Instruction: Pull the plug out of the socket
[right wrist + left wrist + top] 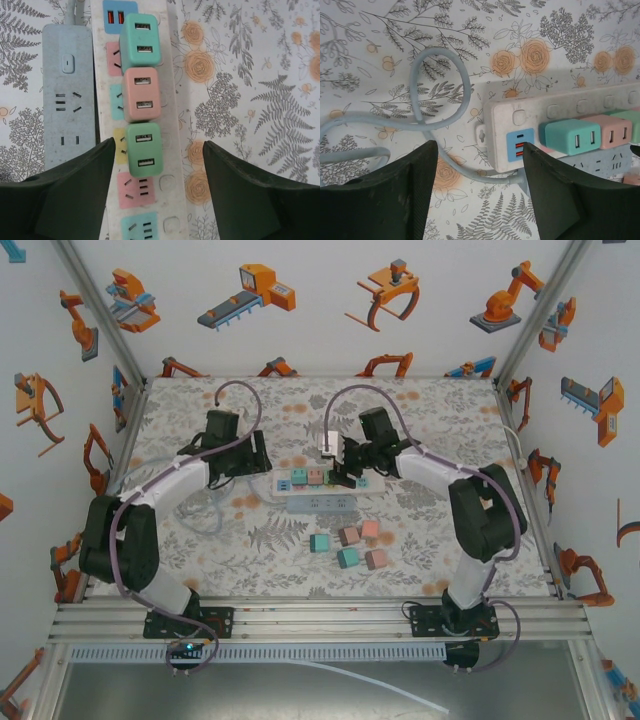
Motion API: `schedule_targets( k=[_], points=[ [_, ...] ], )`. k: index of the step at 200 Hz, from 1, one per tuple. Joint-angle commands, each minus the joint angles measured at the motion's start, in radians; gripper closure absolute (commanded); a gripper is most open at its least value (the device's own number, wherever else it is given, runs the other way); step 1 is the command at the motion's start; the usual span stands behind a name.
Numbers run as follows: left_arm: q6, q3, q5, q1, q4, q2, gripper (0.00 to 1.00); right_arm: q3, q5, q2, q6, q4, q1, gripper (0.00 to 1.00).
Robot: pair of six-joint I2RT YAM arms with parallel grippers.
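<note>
Three plugs point(142, 95) sit in white strip point(171, 65), none pulled; our left gripper point(479, 146), right gripper point(159, 145) spread apart, holding nothing.

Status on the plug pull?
Left gripper open at white strip's USB end. Right gripper open, straddling green plug, not touching. Plug seated. Pink plug tight beside it.

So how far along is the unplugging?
Not done yet, though five adapters lie loose on the table. In hand: right gripper open astride the green plug, left gripper open at the white strip end. Left: teal plug, pink plug and the green one, all seated.
</note>
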Motion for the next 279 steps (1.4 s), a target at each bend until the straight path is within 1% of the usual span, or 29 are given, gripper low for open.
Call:
schedule_targets(
  k=[1,32,45,62,91,118,143,190,208,250,279],
  points=[
    [-0.017,0.046,0.082,0.006,0.002,0.046,0.38,0.053,-0.053,0.033,-0.037,-0.06,-0.002,0.43],
    [-0.017,0.055,0.121,0.006,0.011,0.103,0.39,0.057,-0.045,0.055,-0.037,-0.069,-0.002,0.51],
    [-0.009,0.052,0.161,0.006,0.026,0.125,0.39,0.059,-0.043,0.062,-0.036,-0.075,-0.002,0.53],
    [-0.005,0.054,0.191,0.006,0.033,0.15,0.4,0.066,-0.066,0.068,-0.037,-0.098,-0.001,0.57],
    [-0.005,0.056,0.215,0.006,0.038,0.185,0.43,0.064,-0.064,0.072,-0.036,-0.101,-0.001,0.59],
    [0.004,0.075,0.273,0.005,0.012,0.228,0.44,0.068,-0.077,0.065,-0.037,-0.106,0.0,0.63],
    [0.002,0.078,0.288,0.003,0.003,0.256,0.47,0.082,-0.08,0.065,-0.037,-0.112,-0.001,0.67],
    [0.04,0.084,0.241,-0.008,-0.071,0.272,0.54,0.107,-0.081,0.068,-0.036,-0.138,-0.001,0.73],
    [0.069,0.088,0.214,-0.02,-0.108,0.275,0.54,0.113,-0.078,0.067,-0.035,-0.143,-0.001,0.76],
    [0.127,0.116,0.101,-0.052,-0.207,0.312,0.55,0.169,-0.078,0.066,-0.036,-0.208,0.003,0.83],
    [0.122,0.118,0.029,-0.061,-0.226,0.317,0.55,0.177,-0.076,0.049,-0.036,-0.211,0.004,0.84]
  ],
)
